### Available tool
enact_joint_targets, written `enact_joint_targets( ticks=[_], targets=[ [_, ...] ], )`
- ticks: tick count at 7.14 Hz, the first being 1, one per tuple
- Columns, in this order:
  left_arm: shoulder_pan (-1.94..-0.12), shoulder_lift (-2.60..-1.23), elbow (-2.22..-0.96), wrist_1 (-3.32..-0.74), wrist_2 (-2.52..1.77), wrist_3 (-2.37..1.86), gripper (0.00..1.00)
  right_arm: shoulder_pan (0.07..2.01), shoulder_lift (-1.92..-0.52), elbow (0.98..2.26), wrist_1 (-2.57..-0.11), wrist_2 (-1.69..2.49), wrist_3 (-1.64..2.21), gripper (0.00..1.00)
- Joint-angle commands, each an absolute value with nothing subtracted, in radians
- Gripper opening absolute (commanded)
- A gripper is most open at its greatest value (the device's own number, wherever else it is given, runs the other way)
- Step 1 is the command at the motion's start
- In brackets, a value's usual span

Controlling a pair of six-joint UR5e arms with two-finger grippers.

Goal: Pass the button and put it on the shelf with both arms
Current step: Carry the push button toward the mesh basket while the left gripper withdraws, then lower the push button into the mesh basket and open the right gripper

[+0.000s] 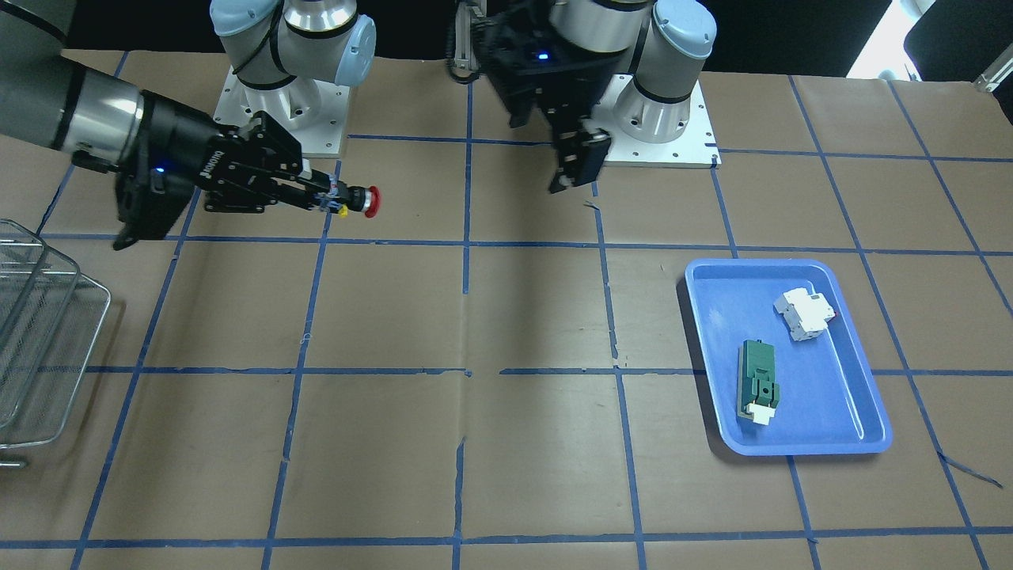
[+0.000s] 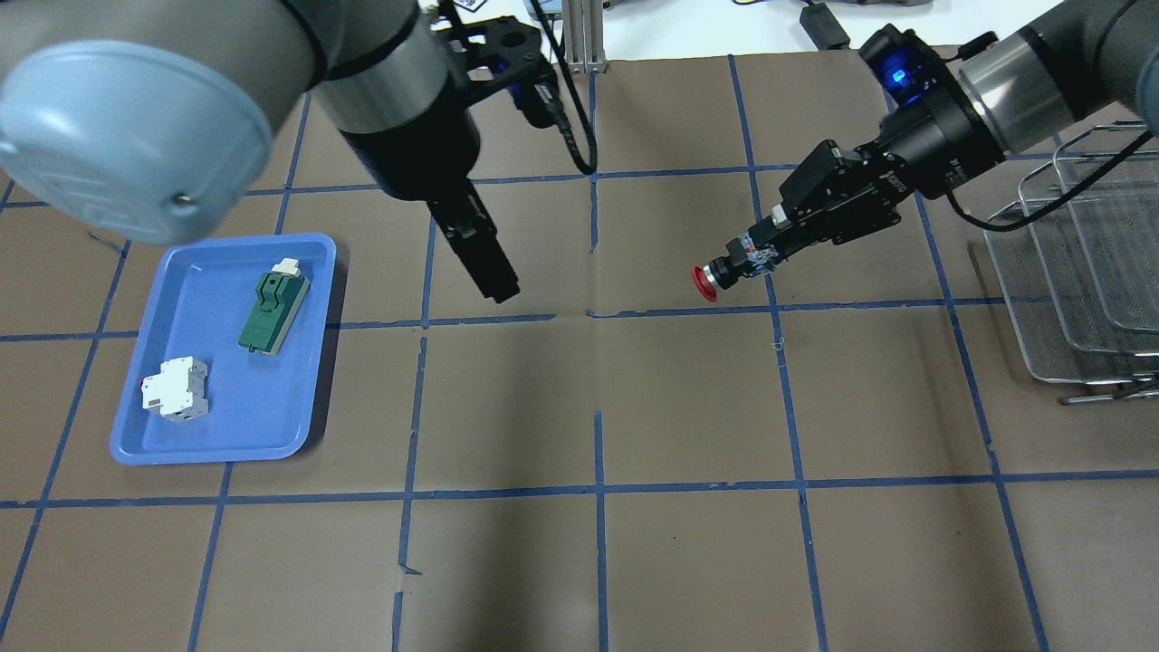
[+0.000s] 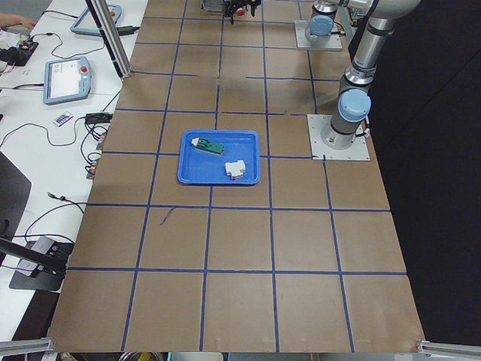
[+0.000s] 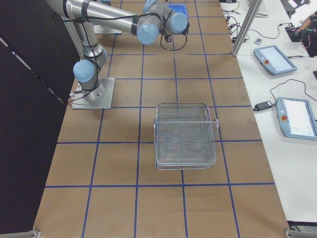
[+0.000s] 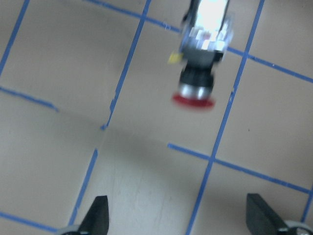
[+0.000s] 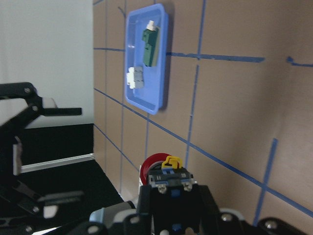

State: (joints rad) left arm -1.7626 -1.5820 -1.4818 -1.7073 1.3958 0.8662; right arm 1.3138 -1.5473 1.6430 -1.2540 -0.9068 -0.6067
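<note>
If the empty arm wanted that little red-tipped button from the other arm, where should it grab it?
Probably the short black barrel just behind the red ring, the only bare part: the right gripper clamps the pale block end. The button slants down, red end pointing outwards, so the open left gripper should come from that end, closing across the round sides.

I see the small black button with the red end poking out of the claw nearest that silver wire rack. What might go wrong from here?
The right gripper holds the small black push-button with the red ring by its contact-block end only, the rest jutting out in mid-air; it might tilt or slip out.
The silver wire-mesh shelf has raised rims, so the jutting red end might catch on one going in.
</note>
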Motion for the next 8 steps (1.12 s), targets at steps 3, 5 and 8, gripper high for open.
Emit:
enact_joint_targets(
  ticks=[3, 5, 8],
  targets=[
    [-1.568, -1.496, -1.502, -1.717, 1.511, 0.589, 1.00, 1.238, -1.571, 1.517, -1.478, -1.480, -0.506, 0.28],
    [-1.568, -1.494, -1.526, -1.707, 1.516, 0.297, 1.00, 1.087, -1.562, 1.520, -1.587, -1.534, -0.518, 0.27],
    [-1.577, -1.486, -1.639, -1.566, 1.587, 0.181, 1.00, 0.884, -1.433, 1.528, -1.840, -1.535, -0.837, 0.28]
  ],
)
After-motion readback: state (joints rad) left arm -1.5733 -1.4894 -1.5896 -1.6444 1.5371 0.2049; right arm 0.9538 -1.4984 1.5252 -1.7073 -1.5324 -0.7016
